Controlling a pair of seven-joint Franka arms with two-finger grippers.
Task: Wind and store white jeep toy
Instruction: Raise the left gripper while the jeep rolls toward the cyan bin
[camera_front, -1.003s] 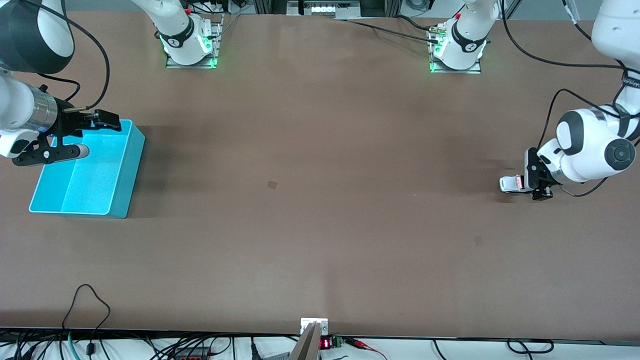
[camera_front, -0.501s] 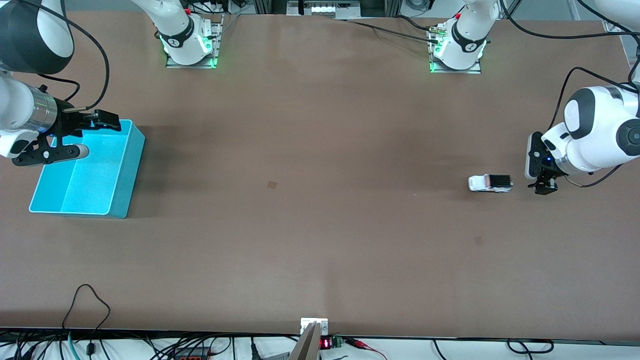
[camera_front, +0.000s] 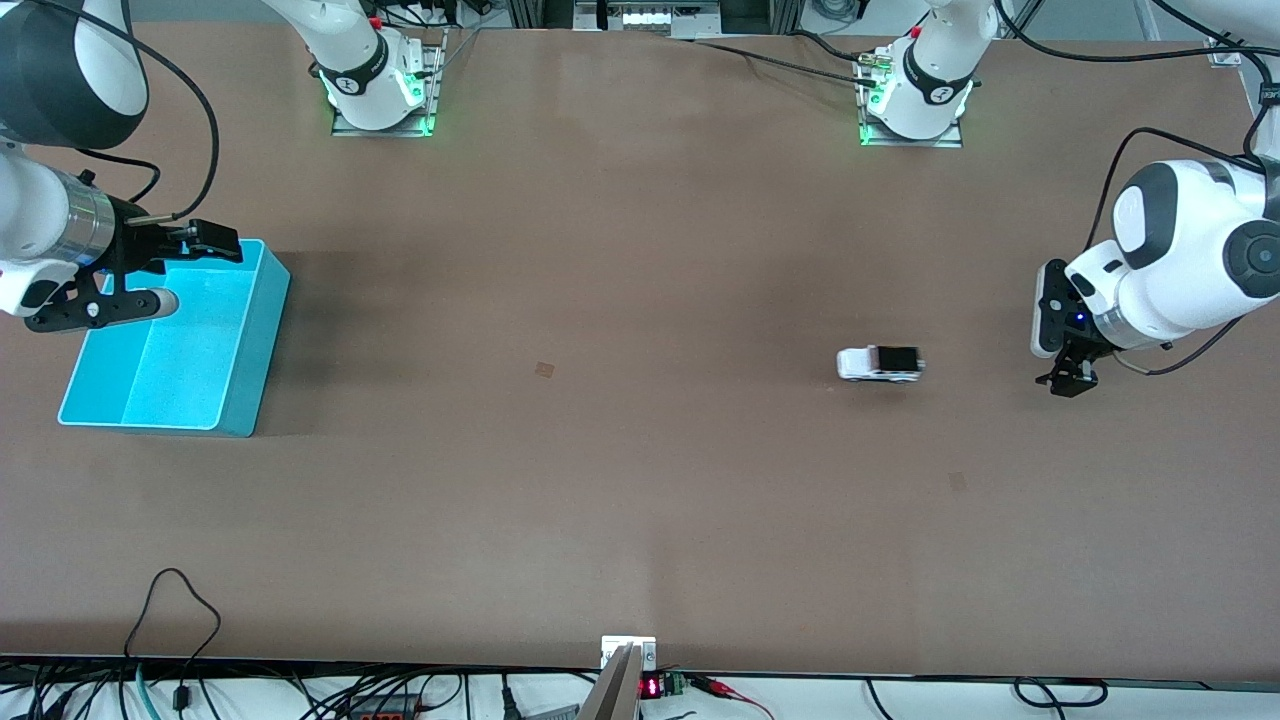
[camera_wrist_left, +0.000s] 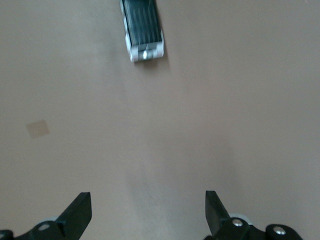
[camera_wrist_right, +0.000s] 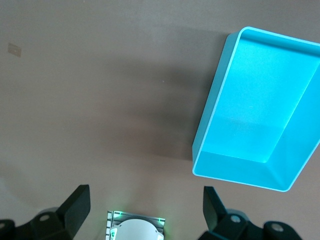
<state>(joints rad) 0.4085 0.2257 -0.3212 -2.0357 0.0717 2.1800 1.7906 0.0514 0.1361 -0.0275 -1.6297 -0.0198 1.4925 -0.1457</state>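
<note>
The white jeep toy (camera_front: 881, 363) with its black roof stands free on the brown table, a short way from my left gripper toward the right arm's end. It also shows in the left wrist view (camera_wrist_left: 143, 30), well ahead of the fingers. My left gripper (camera_front: 1066, 377) (camera_wrist_left: 147, 212) is open and empty, well above the table at the left arm's end. My right gripper (camera_front: 190, 270) (camera_wrist_right: 146, 207) is open and empty, up over the edge of the turquoise bin (camera_front: 268, 320) (camera_wrist_right: 212, 115), which is empty.
The two arm bases (camera_front: 378, 85) (camera_front: 915, 95) stand along the table's edge farthest from the front camera. The right arm's base (camera_wrist_right: 135, 227) shows between the right fingers. Cables and a small device (camera_front: 628, 660) lie along the nearest edge.
My left gripper has let go of the jeep and opened. The jeep has rolled across the table toward the right arm's end. The right arm has not moved.
</note>
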